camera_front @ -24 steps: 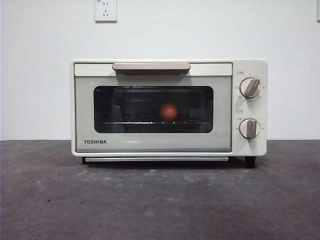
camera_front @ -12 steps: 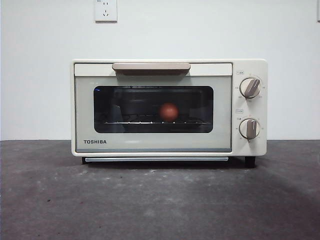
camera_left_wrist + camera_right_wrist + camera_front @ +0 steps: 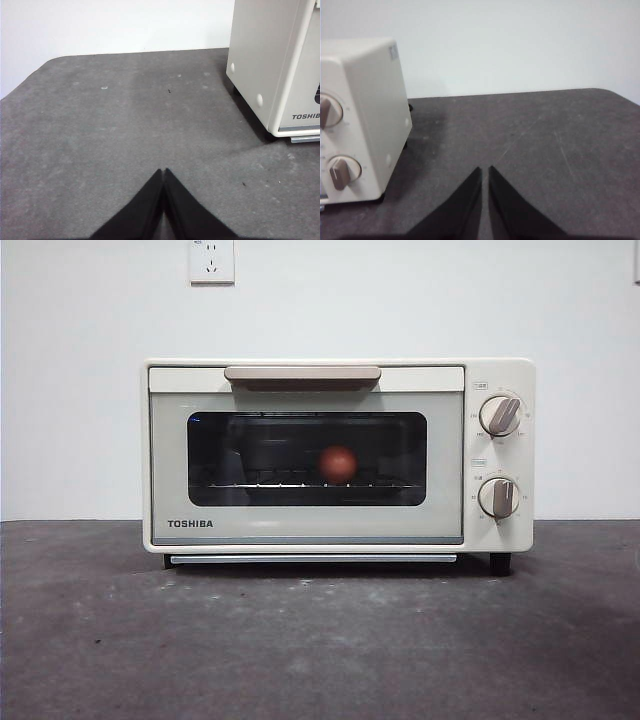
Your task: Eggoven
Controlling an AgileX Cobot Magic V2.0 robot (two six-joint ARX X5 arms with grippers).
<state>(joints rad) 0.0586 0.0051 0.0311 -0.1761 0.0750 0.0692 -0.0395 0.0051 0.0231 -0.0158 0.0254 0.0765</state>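
Reading TOSHIBA, the shut oven (image 3: 338,455) holds an egg (image 3: 338,463).

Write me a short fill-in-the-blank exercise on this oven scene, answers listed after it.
1. The egg sits on the rack inside the ____.
2. The oven door is ____.
3. The number of knobs on the oven's front is ____.
4. The left pincer is shut and holds ____.

Answers: oven; closed; two; nothing
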